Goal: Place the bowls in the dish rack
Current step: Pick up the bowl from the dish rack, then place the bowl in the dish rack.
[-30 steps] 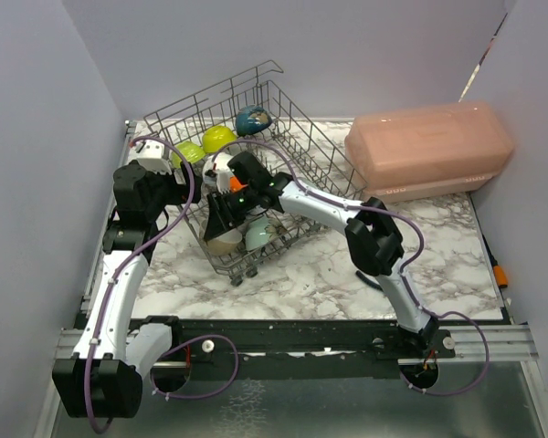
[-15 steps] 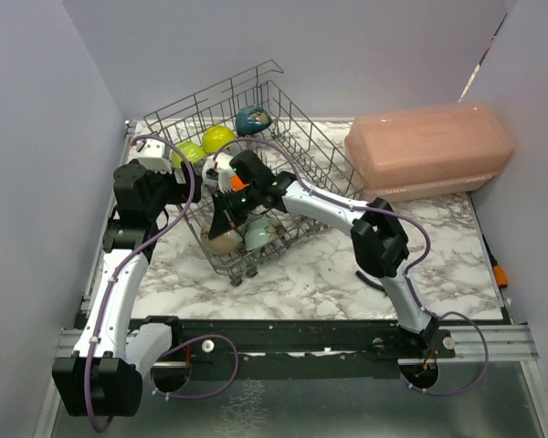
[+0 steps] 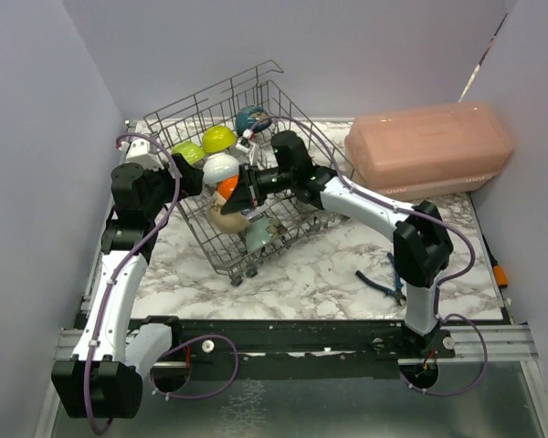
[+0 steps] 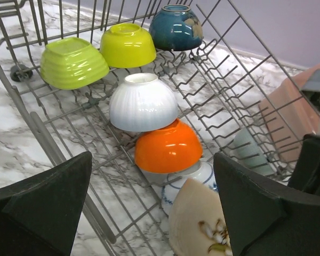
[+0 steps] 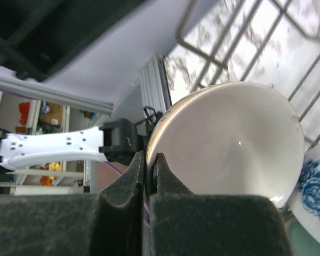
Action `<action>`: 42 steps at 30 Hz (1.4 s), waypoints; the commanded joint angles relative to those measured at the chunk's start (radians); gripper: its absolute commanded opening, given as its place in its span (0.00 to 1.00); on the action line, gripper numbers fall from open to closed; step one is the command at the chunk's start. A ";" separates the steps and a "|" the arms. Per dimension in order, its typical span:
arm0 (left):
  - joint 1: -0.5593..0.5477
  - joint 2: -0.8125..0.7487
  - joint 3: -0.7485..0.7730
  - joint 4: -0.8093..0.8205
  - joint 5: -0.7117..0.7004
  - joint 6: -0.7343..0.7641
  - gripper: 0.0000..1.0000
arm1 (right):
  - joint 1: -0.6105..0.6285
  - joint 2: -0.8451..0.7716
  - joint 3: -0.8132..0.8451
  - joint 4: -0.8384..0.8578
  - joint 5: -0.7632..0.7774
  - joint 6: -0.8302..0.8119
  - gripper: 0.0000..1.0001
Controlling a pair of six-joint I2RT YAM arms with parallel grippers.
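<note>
**Two arms at the dish rack, seen from above and from both wrists.** The dish rack [image 3: 297,128] stands on the left half of the marble tabletop [image 3: 329,274]. A pink lidded box [image 3: 429,146] lies at the far right.

8 bowls show inside the rack.
- **Far row, all base up:** a ribbed lime bowl [image 4: 73,62] is at the left, with a round lime bowl [image 4: 128,45] beside it. A dark blue bowl [image 4: 176,26] is at the right.
- **Line running toward the near side:** a white bowl [image 4: 142,101] comes first, with an orange bowl [image 4: 168,146] touching it. A blue-patterned bowl [image 4: 194,178] lies partly under the orange one. A beige bowl [image 4: 200,226] stands on edge, its flowered outside toward the left arm.
- **Right of this line:** a pale teal bowl [image 4: 249,152].

The right gripper [image 5: 148,157] reaches into the rack from the right. Its jaws are closed on the rim of the beige bowl, whose plain inside faces the right wrist camera. The left gripper [image 4: 152,160] hovers at the rack's left side, with its jaws wide apart and holding nothing.
</note>
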 commanded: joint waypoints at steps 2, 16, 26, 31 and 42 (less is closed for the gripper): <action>-0.004 -0.016 0.039 -0.004 0.078 -0.105 0.96 | -0.065 -0.100 -0.033 0.309 -0.124 0.116 0.00; -0.035 -0.055 -0.080 0.138 0.718 0.787 0.98 | -0.239 -0.156 0.057 -0.144 -0.402 -0.320 0.00; -0.193 0.023 -0.087 0.127 0.785 1.259 0.99 | -0.238 -0.092 0.249 -0.646 -0.423 -0.668 0.00; -0.291 0.088 -0.050 0.084 0.692 1.373 0.99 | -0.224 -0.056 0.311 -0.787 -0.401 -0.761 0.00; -0.412 0.175 0.057 0.042 0.587 1.518 0.99 | -0.194 -0.007 0.391 -0.922 -0.355 -0.845 0.00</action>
